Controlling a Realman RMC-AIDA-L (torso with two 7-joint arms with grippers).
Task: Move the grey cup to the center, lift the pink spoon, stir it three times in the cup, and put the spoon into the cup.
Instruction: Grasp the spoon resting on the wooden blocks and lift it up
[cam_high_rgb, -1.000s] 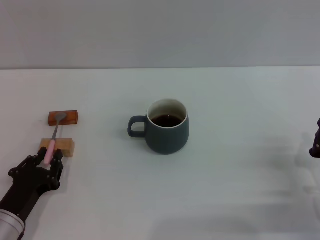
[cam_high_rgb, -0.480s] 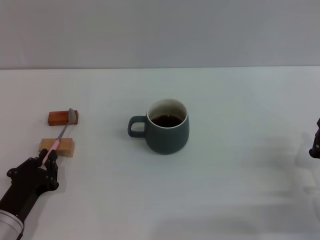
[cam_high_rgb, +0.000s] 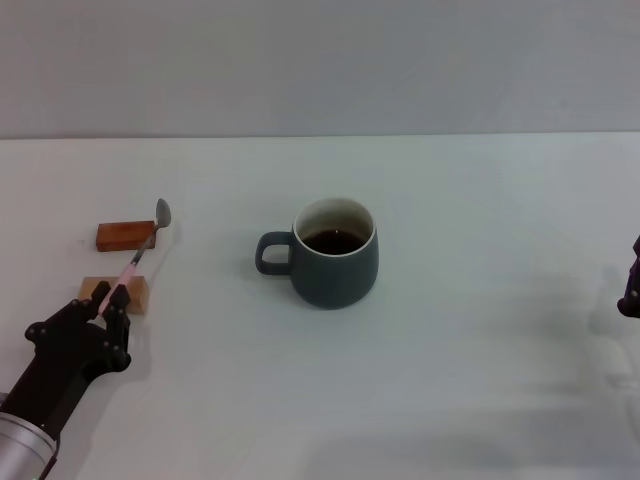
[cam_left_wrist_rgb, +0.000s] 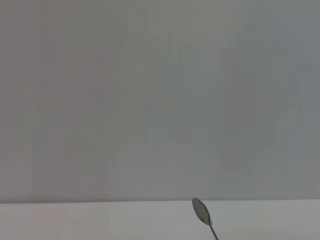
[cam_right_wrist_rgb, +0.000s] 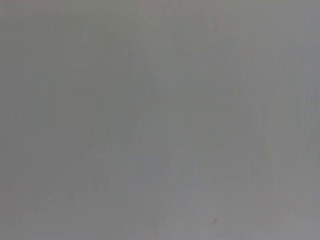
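I see the left claw (cam_high_rgb: 108, 303) gripping the pink spoon (cam_high_rgb: 140, 251) by its handle, bowl tilted up past the blocks (cam_high_rgb: 126, 235). Grey cup (cam_high_rgb: 333, 253) mid-worktop (cam_high_rgb: 480, 330), well apart. Left wrist view shows only the spoon bowl (cam_left_wrist_rgb: 201, 211). Right claw (cam_high_rgb: 631, 290): can't tell.

The counter (cam_high_rgb: 470, 360) is a plain white surface. The grey cup (cam_high_rgb: 334, 256) stands upright near its center, handle toward the robot's left. Two wooden blocks lie at far left: a reddish-brown block (cam_high_rgb: 124, 235) and, nearer the robot, a tan block (cam_high_rgb: 138, 294).

Right tool (cam_high_rgb: 632, 290) cut off at frame edge; pink spoon (cam_left_wrist_rgb: 202, 215) handle cropped in left wrist view.
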